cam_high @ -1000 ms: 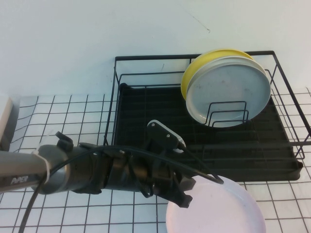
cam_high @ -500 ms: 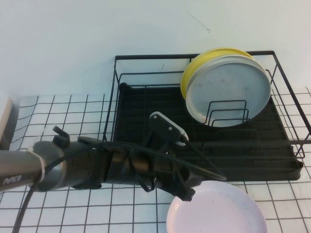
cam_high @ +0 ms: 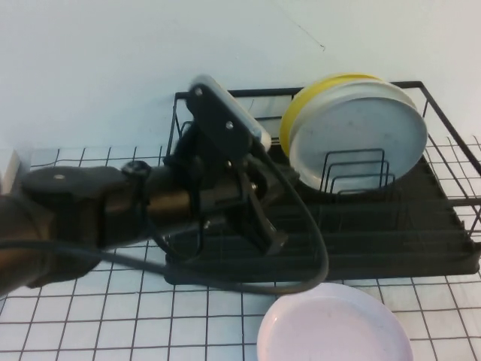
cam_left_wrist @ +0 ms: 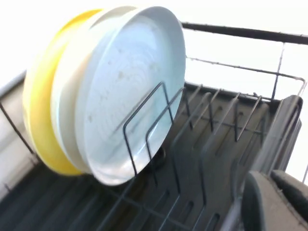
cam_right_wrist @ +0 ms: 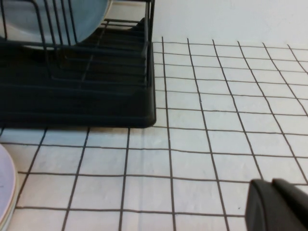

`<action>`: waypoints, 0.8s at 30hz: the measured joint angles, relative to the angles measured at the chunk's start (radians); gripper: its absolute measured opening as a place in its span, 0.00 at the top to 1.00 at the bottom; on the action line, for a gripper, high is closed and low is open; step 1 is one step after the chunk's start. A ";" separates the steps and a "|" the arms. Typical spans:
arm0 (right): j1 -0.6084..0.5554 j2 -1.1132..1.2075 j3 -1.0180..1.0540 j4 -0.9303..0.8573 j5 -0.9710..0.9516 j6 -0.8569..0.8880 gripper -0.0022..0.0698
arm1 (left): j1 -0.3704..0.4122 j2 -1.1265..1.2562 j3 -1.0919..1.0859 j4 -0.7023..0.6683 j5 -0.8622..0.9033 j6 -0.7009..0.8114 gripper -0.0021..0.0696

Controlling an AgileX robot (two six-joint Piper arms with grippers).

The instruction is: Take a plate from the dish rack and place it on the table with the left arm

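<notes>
The pale pink plate (cam_high: pixel 334 327) lies flat on the gridded table (cam_high: pixel 113 316) in front of the dish rack (cam_high: pixel 421 252), with nothing touching it. Its edge also shows in the right wrist view (cam_right_wrist: pixel 4 192). My left gripper (cam_high: pixel 269 242) hangs shut and empty above the rack's front left part, well clear of the plate. In the left wrist view its fingertips (cam_left_wrist: pixel 272 175) sit pressed together over the rack's black tray (cam_left_wrist: pixel 226 130). My right gripper (cam_right_wrist: pixel 272 185) is shut with nothing in it, low over the table (cam_right_wrist: pixel 216 120) to the right of the rack (cam_right_wrist: pixel 96 106).
A yellow plate (cam_high: pixel 308 98) and a pale grey plate (cam_high: pixel 361 131) stand upright in the wire dividers at the rack's back right. A white object (cam_high: pixel 7 169) shows at the table's far left edge.
My left arm has lifted off the pink plate's rim and swung up and back over the rack. The plate stays on the table where it lay.
</notes>
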 joint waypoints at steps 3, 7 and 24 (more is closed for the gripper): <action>-0.001 0.000 0.000 0.000 0.000 0.000 0.97 | 0.000 -0.065 0.000 0.000 0.000 0.009 0.97; -0.001 0.000 0.000 0.000 0.000 0.000 0.97 | 0.000 -0.127 0.000 0.000 0.000 0.011 0.97; -0.002 0.000 0.000 0.000 0.000 0.000 0.97 | 0.000 -0.272 0.000 0.004 -0.031 0.034 0.97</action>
